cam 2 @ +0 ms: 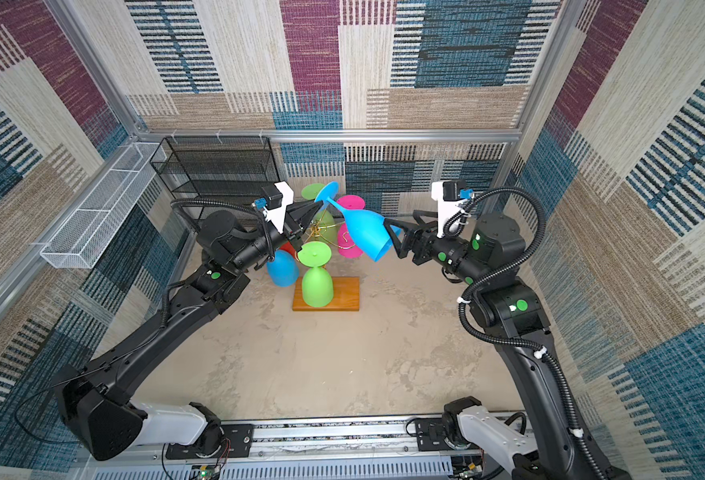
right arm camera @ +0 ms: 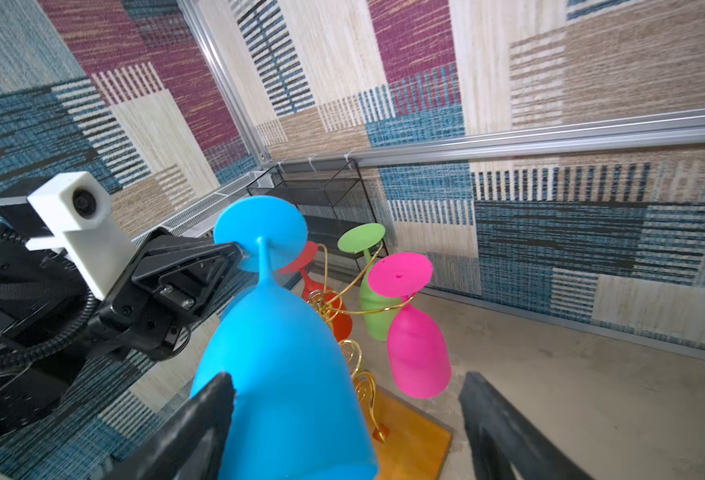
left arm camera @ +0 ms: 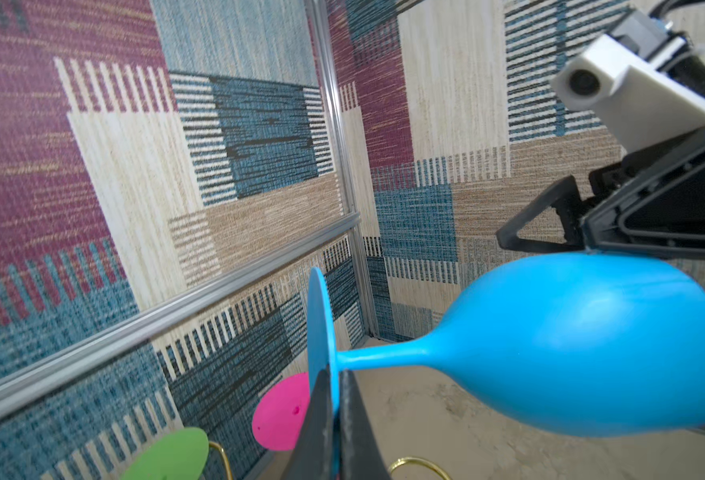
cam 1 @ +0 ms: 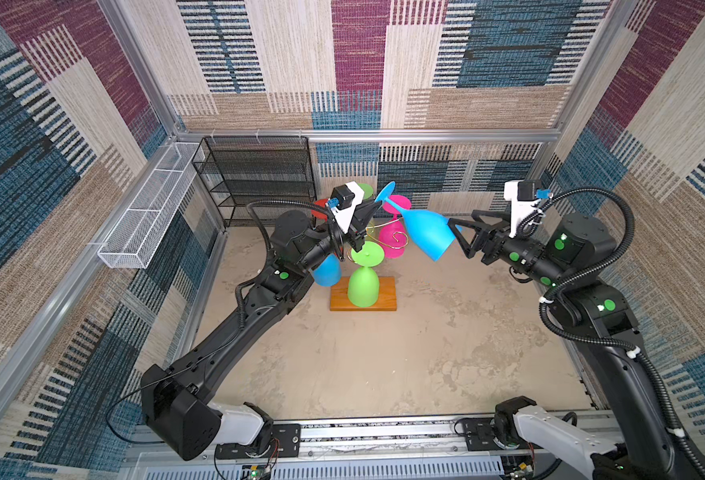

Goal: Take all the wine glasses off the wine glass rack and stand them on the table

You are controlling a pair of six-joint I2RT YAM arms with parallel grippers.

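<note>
A blue wine glass hangs tilted in the air above and to the right of the wine glass rack, a gold post with scroll arms on an orange-brown wooden base. My left gripper is shut on the edge of the glass's round foot. My right gripper stands open astride the bowl. One finger lies against the bowl and the other stands well apart from it.
On the rack hang two green glasses, a pink glass, a second blue glass and a red one. A black mesh shelf stands at the back and a white wire basket runs along the left wall.
</note>
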